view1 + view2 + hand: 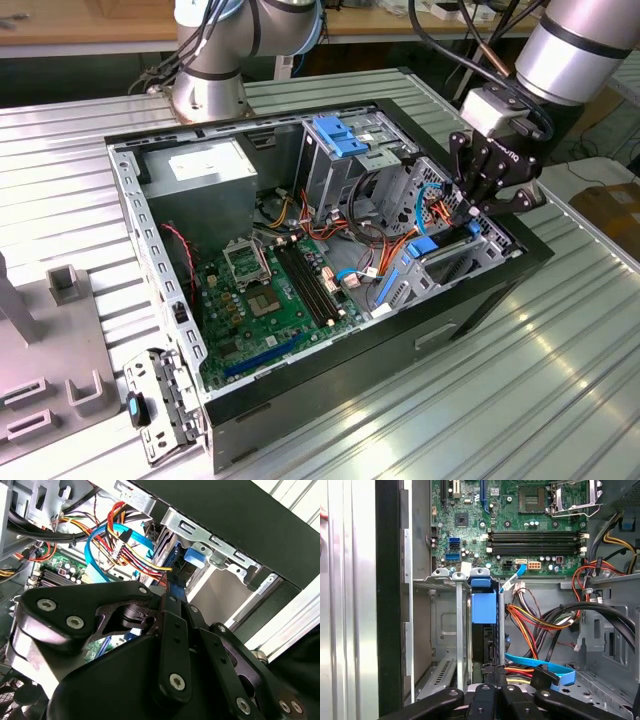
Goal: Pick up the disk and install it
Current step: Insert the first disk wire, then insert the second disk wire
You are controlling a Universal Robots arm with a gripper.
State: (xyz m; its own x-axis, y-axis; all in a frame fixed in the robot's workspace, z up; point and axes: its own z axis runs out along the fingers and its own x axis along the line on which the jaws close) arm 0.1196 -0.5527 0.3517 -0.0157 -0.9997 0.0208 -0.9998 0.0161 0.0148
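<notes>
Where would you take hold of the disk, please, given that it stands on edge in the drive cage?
Probably take the disk by its narrow blue carrier edge, coming straight in through the open side of the case, in line with the slot. It stands on edge between the metal cage walls, so its flat faces are shut off, and cables crowd one side.

Even, bright overhead light, glare on the ribbed metal table (560, 350), and soft shadows inside the case (300, 250).
</notes>
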